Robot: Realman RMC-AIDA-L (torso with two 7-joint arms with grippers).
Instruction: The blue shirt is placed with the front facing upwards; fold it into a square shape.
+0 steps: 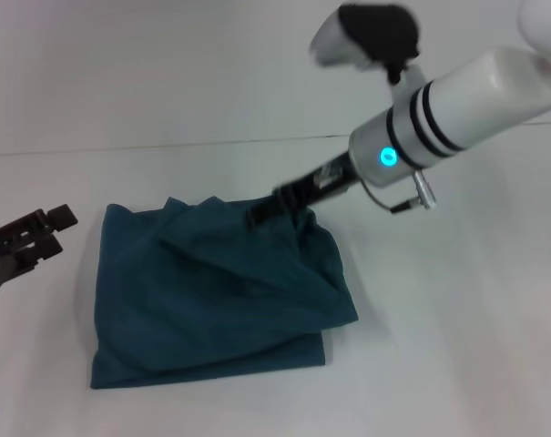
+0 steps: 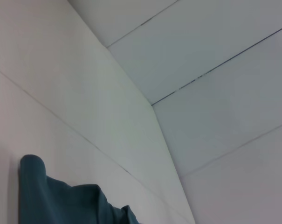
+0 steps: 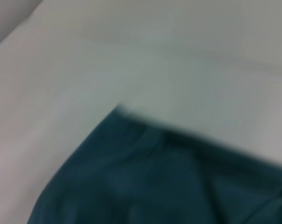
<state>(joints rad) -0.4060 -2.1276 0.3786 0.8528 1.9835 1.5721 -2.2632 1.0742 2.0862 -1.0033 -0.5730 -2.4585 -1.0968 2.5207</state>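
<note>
Nearest me the shirt lies bunched mid-table, soft and limp, so I'd grab a doubled edge; right gripper at its one o'clock edge, grip unclear.

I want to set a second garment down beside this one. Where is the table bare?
Bare table lies right of the blue shirt and along its near edge. Left is tighter: the left gripper waits there. The right gripper crowds the shirt's far edge.
</note>
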